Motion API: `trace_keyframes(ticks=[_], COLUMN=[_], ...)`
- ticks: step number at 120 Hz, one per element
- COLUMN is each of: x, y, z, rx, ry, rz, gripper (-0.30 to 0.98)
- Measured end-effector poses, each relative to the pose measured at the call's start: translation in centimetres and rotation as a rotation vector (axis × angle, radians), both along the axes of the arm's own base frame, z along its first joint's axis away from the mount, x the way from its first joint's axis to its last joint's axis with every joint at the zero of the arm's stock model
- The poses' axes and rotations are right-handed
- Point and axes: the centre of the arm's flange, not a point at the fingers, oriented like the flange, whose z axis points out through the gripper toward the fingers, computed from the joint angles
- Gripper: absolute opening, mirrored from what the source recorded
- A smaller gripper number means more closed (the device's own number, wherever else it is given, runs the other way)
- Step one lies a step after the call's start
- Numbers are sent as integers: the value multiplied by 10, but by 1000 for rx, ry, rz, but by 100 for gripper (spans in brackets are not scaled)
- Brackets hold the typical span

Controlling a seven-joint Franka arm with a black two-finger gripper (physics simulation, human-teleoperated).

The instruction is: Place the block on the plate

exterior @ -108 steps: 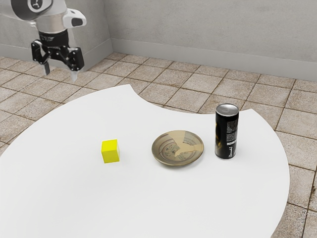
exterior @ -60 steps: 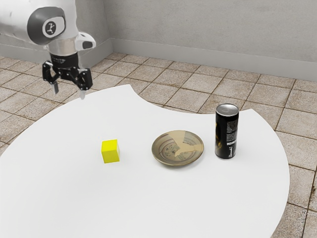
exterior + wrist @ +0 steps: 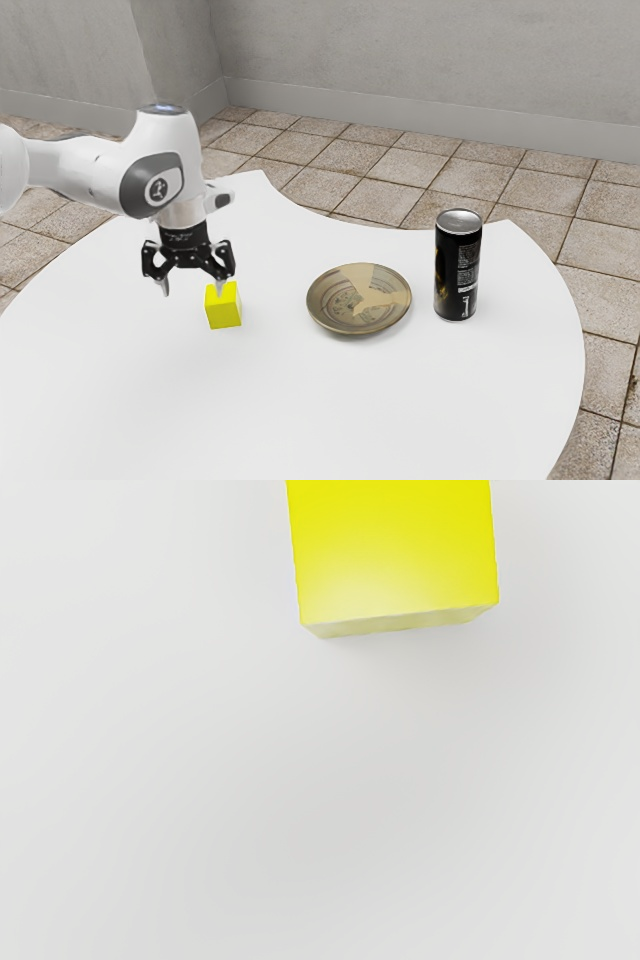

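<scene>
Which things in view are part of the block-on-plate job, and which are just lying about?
Job:
- yellow block, on the white table
- patterned plate, block's destination, nothing on it
- fingers, open, close to the block

Just there:
- black can, upright beside the plate

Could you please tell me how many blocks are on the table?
1: the yellow block, on the white table, to the exterior view's left of the plate. The arm may hide others.

Black can (image 3: pixel 450 290): white print (image 3: pixel 467 265), illegible; arm (image 3: pixel 85 175): round logo (image 3: pixel 157 190).
</scene>
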Motion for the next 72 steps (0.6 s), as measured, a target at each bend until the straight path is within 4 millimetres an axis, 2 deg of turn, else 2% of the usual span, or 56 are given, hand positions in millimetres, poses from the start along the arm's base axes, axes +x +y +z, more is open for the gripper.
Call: trace_keyframes(ticks=[8, 27, 72], x=[6, 35, 72], y=[3, 7, 26], z=[-10, -27, -60], rx=[5, 23, 34], ry=[-18, -55, -66], rz=[35, 87, 96], gripper=[69, 69, 69])
